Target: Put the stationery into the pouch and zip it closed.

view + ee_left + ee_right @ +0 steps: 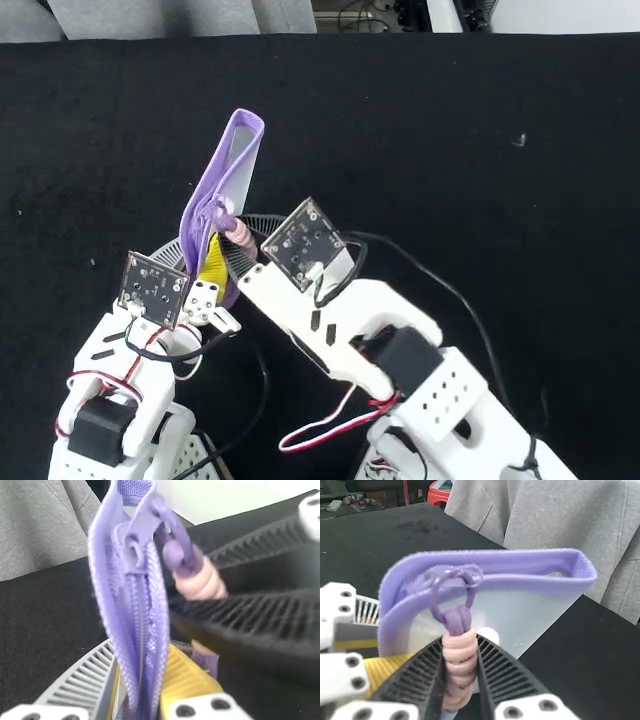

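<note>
Seemingly limp, light and slick, so held on edge over the table [450,150]: gripped the pouch [225,180] by one end in the clenched left gripper [213,265], pinched the pull [456,645], likeliest handle for zipping, in the right gripper [459,680].

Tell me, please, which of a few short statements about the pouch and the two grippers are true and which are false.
1. The left gripper is shut on the pouch. True.
2. The pouch lies flat on the table. False: the grippers hold it up on edge.
3. The right gripper is shut on the pink coiled zip pull. True.
4. The pouch is green. False: it is purple.
</note>
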